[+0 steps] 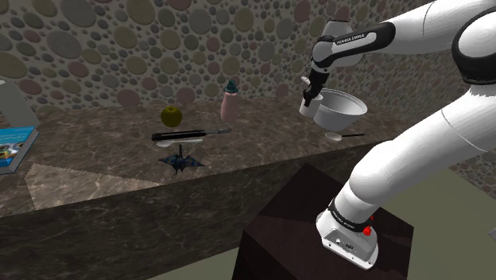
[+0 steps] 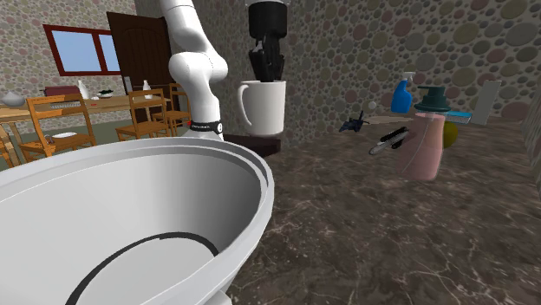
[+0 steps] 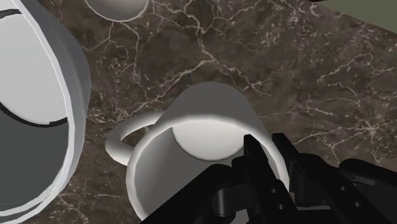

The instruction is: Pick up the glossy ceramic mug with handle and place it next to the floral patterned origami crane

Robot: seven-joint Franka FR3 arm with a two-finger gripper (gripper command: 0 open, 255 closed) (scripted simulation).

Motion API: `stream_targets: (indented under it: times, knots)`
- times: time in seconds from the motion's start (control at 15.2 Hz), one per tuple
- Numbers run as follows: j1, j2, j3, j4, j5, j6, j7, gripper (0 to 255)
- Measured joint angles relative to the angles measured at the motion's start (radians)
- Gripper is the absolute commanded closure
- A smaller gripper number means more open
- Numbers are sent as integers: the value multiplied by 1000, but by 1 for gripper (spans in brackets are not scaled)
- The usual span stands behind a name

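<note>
Between the two black fingers [image 3: 253, 156] of the gripper [image 3: 270, 151] runs the rim wall of the mug [image 3: 203, 121]. One finger is inside and the other outside, set narrowly apart and clamped on the wall, on the side away from the handle [image 3: 124, 137]. The mug is plain white with a smooth, faintly shiny skin, a round loop handle and a pale grey floor inside. It hangs upright under the hand, over the dark veined stone counter [image 3: 331, 83]; whether its base touches the stone I cannot tell. Just beside it stands a large white bowl [image 3: 38, 108] with a thin dark ring inside.

Toward the shoulder view's left, a pink bottle [image 1: 229, 102] stands by the pebbled wall, then a yellow-green apple [image 1: 172, 116] with a long black-handled tool [image 1: 191, 134] in front of it. The dark blue origami crane [image 1: 181, 161] sits near the counter's front edge, well apart from the mug. A book [image 1: 14, 147] lies at the far left.
</note>
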Motion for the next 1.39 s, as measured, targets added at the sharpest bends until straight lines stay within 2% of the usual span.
stream_targets:
  times: [0.46, 1.06, 1.39]
  knots:
    - [9, -34, 37, 42, 3, -79, 32, 255]
    - [93, -36, 195, 24, 49, -89, 246, 255]
    - [149, 2, 281, 52, 85, -92, 365, 255]
